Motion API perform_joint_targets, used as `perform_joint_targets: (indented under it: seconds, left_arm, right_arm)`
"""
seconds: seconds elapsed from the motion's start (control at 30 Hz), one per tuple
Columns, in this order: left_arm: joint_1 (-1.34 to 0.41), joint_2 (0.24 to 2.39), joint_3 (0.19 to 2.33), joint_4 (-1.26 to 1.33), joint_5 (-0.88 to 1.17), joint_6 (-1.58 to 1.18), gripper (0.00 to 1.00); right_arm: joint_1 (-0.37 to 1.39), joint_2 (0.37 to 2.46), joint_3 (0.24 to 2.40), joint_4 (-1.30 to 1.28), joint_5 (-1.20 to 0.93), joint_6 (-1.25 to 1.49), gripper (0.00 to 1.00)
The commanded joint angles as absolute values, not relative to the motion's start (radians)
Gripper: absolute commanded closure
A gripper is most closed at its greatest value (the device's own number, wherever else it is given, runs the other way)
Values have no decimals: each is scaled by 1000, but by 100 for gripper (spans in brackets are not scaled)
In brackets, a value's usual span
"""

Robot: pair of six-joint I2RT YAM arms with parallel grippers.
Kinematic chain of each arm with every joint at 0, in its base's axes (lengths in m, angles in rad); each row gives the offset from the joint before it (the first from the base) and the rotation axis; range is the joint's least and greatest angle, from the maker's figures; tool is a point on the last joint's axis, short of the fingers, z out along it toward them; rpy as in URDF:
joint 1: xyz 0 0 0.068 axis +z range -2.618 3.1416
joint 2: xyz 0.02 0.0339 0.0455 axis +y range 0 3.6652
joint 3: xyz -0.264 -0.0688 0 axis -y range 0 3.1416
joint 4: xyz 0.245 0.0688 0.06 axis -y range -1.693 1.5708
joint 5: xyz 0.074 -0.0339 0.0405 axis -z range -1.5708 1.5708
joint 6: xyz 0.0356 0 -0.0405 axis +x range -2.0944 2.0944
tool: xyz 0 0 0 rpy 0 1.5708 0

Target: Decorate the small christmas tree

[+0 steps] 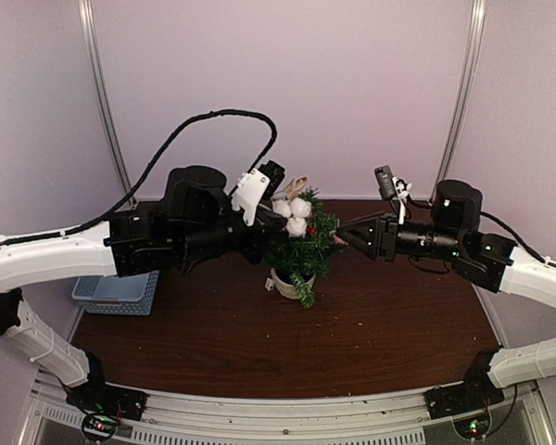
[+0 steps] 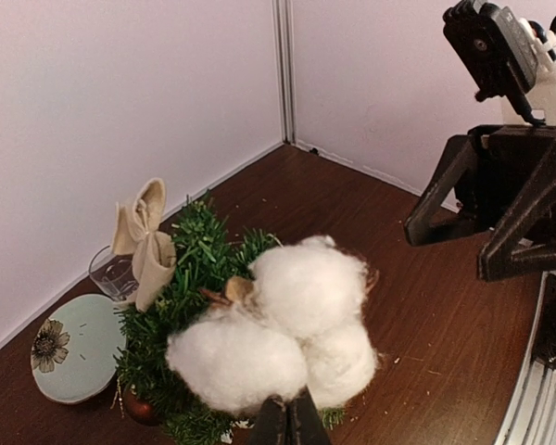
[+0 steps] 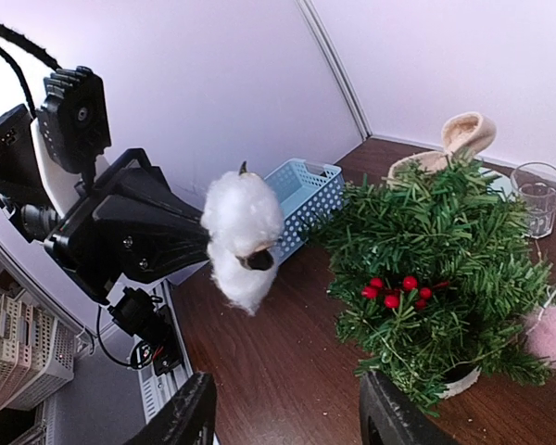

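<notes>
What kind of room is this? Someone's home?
Probably a robot test booth, not a home: plain pale partition walls joined by metal posts, a left arm and right arm bolted to a rail at the table edge, with the small christmas tree as a prop.

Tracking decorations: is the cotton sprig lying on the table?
No, the left gripper holds the cotton sprig up beside the small christmas tree.

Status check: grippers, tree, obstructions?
Left gripper shut on fluffy white cotton sprig, beside bushy green potted christmas tree. Right gripper open, empty. Nothing between.
</notes>
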State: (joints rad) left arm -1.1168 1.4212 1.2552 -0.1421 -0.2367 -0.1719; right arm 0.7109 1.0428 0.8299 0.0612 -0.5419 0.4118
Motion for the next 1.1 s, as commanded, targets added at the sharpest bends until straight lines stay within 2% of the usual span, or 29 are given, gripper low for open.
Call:
perform_joint_targets:
  seconds: [0.0, 0.57, 0.73, 1.07]
  left_arm:
    - [-1137, 1443, 1296, -45, -278, -194, 100]
    - [-1164, 1501, 1320, -17, -234, -196, 100]
    - [-1167, 1501, 1321, -18, -221, -190, 100]
    - [-1169, 1500, 1316, -14, -206, -187, 100]
  right_arm:
    - [762, 1074, 882, 61, -464, 381, 46]
    - [821, 1128, 937, 113, -412, 356, 54]
    - [822, 1129, 942, 103, -396, 348, 62]
    - [822, 1129, 950, 83, -360, 333, 89]
